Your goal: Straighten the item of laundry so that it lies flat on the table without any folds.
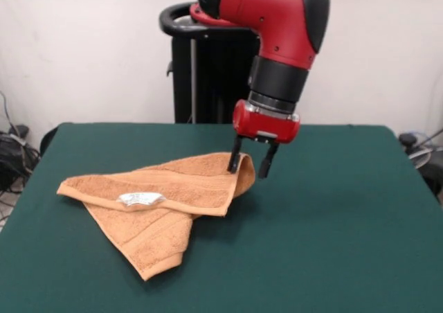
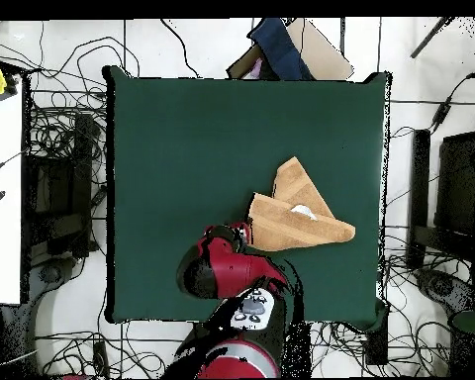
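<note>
The orange-tan towel (image 1: pixel 166 202) lies crumpled on the green table (image 1: pixel 332 209), left of centre, folded over itself into a rough triangle, with its white label (image 1: pixel 142 199) showing on top. My gripper (image 1: pixel 250 165) hangs at the towel's right corner, which curls upward. The two black fingers (image 1: pixel 235 162) stand apart, one on each side of that corner, so the gripper looks open. In the overhead view the towel (image 2: pixel 296 213) lies right of the table's (image 2: pixel 182 148) centre, and the red arm (image 2: pixel 222 267) hides the gripper at the towel's left end.
The black pedestal (image 1: pixel 208 70) stands behind the table's far edge. Tangled cables (image 2: pixel 63 178) lie on the floor around the table. A white bench (image 2: pixel 4 198) stands at the left in the overhead view. Bare green cloth surrounds the towel.
</note>
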